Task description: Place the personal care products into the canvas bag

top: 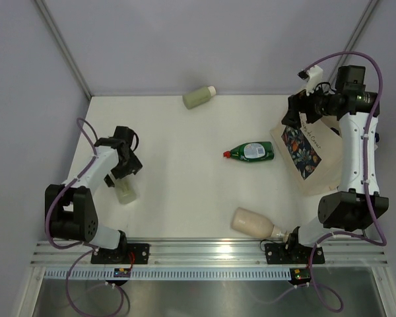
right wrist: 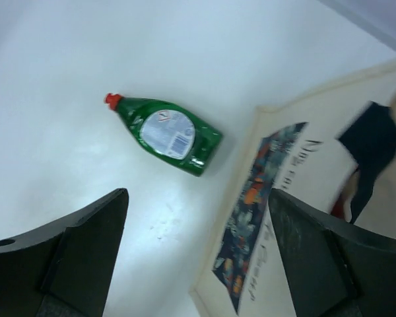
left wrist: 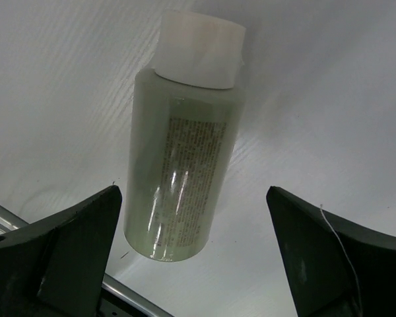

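Observation:
My left gripper [top: 123, 176] is open and hovers over a pale sage-green bottle [top: 126, 192] lying on the table. In the left wrist view that bottle [left wrist: 183, 165] lies between the open fingers of the left gripper [left wrist: 195, 254], nearer the left one and untouched. My right gripper [top: 294, 119] is open and empty above the far edge of the canvas bag [top: 311, 158]. The right wrist view shows the right gripper [right wrist: 198, 264], the bag [right wrist: 303, 231] with its picture panel, and the green red-capped bottle [right wrist: 168, 132]. That bottle [top: 251, 152] lies mid-table. The dark red bottles are out of view.
A second sage-green bottle [top: 198, 98] lies at the back edge. The beige bottle [top: 253, 223] lies by the right arm's base. A dark handle tab [right wrist: 373, 139] sits at the bag's mouth, with a bit of red beside it. Grey walls enclose the table.

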Controlling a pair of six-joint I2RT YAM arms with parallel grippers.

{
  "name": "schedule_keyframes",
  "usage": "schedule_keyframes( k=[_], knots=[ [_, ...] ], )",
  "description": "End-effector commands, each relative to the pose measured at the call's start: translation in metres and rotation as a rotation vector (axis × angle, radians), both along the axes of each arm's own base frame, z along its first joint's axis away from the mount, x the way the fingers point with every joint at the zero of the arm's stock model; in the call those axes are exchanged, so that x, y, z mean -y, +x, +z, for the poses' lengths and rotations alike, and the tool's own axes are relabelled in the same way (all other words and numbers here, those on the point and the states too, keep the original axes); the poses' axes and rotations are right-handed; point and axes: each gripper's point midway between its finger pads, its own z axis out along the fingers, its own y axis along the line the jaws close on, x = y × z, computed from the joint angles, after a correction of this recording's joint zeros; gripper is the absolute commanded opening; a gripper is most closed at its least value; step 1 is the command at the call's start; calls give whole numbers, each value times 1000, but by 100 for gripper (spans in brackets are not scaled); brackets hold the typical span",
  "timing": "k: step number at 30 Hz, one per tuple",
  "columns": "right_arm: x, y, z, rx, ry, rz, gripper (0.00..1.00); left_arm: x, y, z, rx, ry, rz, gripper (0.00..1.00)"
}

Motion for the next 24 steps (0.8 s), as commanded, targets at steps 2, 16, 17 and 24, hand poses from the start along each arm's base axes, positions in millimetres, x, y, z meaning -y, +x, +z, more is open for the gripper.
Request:
schedule_keyframes(
  k=[2,16,17,24],
  knots=[
    [-35,-14,5,-19,135,105,95,1,3,-21,-60,-3,-38,96],
    [-104,-44,-37,-166,330,260,95,11,0,-77,-194,-51,-68,74],
    [-109,-45,-37,-166,338,273,95,13,3,-77,-182,-60,-83,67],
    [-149,-63,-61,-309,438,346,94,51,38,-49,73,-242,-286,0]
  ],
)
